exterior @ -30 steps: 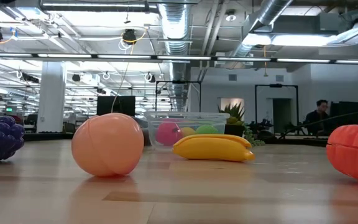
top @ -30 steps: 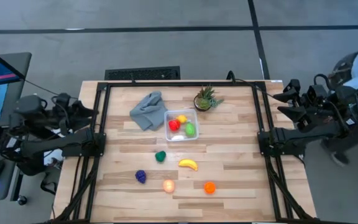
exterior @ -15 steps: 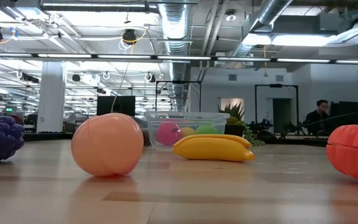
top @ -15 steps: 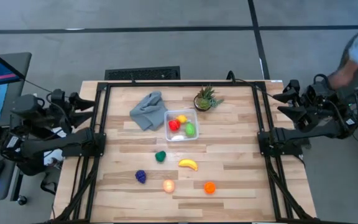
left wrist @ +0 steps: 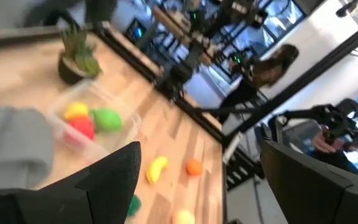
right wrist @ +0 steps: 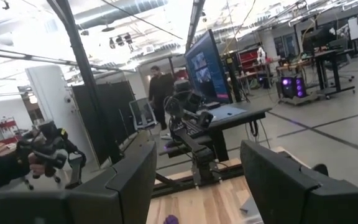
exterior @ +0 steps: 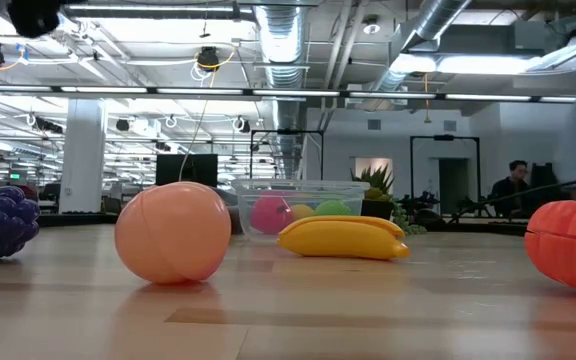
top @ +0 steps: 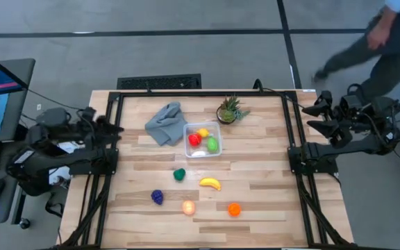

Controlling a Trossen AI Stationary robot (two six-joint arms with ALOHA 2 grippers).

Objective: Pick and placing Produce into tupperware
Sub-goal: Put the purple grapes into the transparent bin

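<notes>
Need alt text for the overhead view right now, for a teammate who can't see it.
Clear tupperware at table centre holds red, yellow and green produce; green, banana, purple, peach and orange pieces lie loose nearer the front. Both arms sit at the table's sides.

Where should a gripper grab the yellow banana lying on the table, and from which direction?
Probably across the middle of the banana, coming straight down from above. It lies flat on the table, long axis running roughly left to right in the high view, so fingers closing across its narrow width should fit. It has open space around it: the green piece and the orange piece lie apart from it.
</notes>
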